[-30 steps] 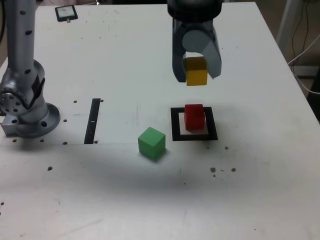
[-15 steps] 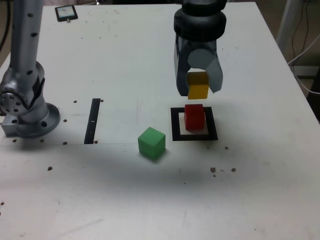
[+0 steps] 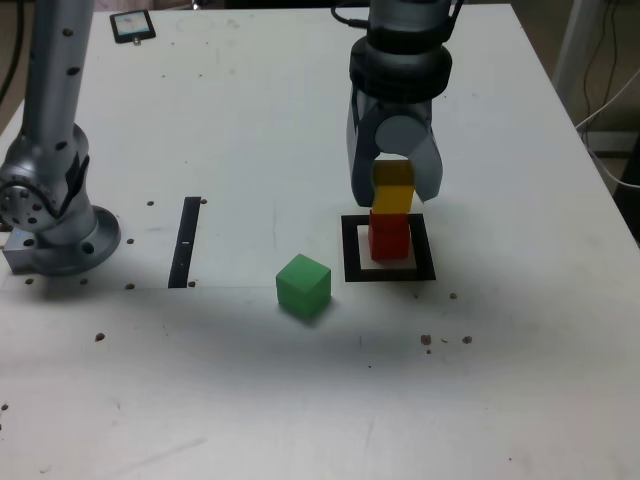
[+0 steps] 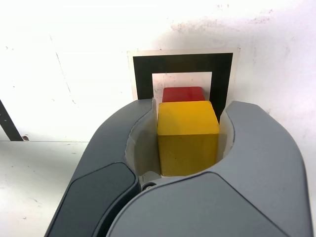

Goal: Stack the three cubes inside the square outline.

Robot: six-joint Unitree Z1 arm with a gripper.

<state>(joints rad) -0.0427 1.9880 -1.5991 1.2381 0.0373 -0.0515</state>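
Note:
My gripper [image 3: 394,192] is shut on the yellow cube [image 3: 393,188], which sits right on top of or just above the red cube [image 3: 389,237]. The red cube stands inside the black square outline [image 3: 350,250]. In the wrist view the yellow cube [image 4: 187,136] is clamped between the grey fingers [image 4: 123,148], with a strip of the red cube [image 4: 183,94] showing beyond it inside the square outline [image 4: 143,69]. The green cube [image 3: 303,285] lies on the table toward the exterior view's left of the outline, apart from it.
The arm's grey base [image 3: 50,215] stands at the exterior view's left. A thin black strip [image 3: 186,240] lies between the base and the green cube. A small dark card [image 3: 132,25] rests at the far left corner. The white table [image 3: 300,400] has scattered small holes.
The gripper has come down with the yellow cube, from well above the red cube to right over it.

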